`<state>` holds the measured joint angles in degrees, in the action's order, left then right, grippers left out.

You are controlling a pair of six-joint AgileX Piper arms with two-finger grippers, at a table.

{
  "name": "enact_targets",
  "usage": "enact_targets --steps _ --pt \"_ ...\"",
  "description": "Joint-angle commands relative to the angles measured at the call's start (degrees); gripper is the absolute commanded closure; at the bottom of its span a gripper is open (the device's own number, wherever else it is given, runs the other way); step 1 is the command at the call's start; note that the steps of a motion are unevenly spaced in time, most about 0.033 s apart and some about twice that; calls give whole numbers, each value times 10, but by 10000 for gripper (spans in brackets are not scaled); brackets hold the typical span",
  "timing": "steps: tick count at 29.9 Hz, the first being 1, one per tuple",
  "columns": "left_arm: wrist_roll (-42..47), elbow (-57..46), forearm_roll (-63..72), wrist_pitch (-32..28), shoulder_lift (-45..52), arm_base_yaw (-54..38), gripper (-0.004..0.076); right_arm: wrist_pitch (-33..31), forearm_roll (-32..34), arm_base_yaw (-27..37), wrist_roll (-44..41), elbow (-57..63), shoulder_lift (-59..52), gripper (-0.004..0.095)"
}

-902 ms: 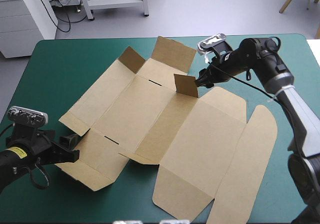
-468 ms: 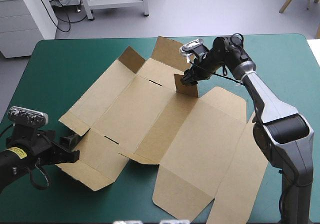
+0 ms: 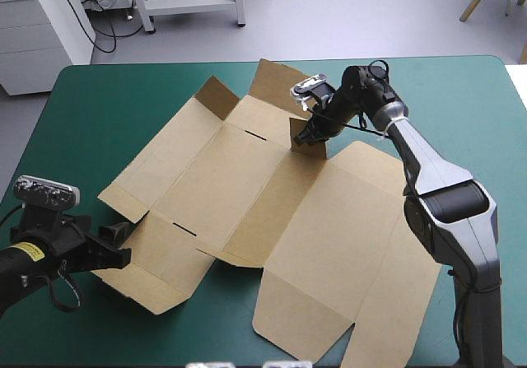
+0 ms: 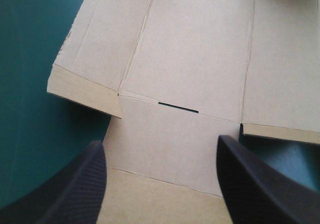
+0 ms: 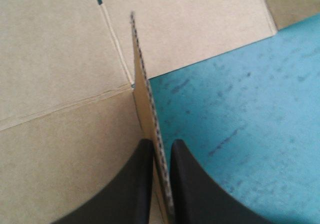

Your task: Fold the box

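The brown box [image 3: 247, 195] lies mostly flat on the teal-green cover, a few small flaps raised. One upright flap [image 3: 309, 140] stands near the far middle. My right gripper [image 3: 306, 131] is closing on that flap; in the right wrist view the flap's edge [image 5: 150, 119] runs between the black fingers [image 5: 135, 184], which are about to pinch it. My left gripper [image 3: 115, 244] rests at the box's near-left corner, open. In the left wrist view its fingers [image 4: 75, 189] stand wide apart over a flat panel [image 4: 170, 139] with a slot [image 4: 177, 107] ahead.
The box's long lid panels [image 3: 395, 277] reach toward the table's near right. Bare teal-green cover [image 3: 99, 121] shows at the far left and along the right edge [image 3: 494, 137].
My right gripper moved left from beside the upright flap onto it and is closing on it. The left arm has not moved.
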<state>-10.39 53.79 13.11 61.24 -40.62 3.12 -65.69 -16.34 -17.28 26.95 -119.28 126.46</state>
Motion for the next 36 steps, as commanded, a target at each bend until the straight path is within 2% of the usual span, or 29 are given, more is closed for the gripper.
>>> enact_targets --steps 1,3,10,14,19,22,27,31,36 --pt "3 18 11 -26 -3 2 268 30 -7 1 34 -19 -39 919" --pt "3 18 9 -24 -3 2 268 32 -19 1 66 -19 -39 922" --pt "3 18 -19 -22 -3 2 268 43 -53 1 321 -19 -39 922" --pt "3 18 -33 -22 -3 2 268 61 -91 1 434 -19 -39 922" --pt "3 18 -49 -22 -3 2 268 67 -191 -1 622 -19 -39 922" --pt "3 18 -58 -22 -3 2 268 57 -249 -16 698 -19 -39 922" --pt "5 18 -78 -21 -3 2 268 40 -263 -49 719 -19 -39 922" --pt "13 18 -100 -21 -3 2 268 60 -256 -59 716 -19 -39 922" --pt "17 18 -105 -21 -3 2 268 77 -254 -60 657 -19 -39 921"
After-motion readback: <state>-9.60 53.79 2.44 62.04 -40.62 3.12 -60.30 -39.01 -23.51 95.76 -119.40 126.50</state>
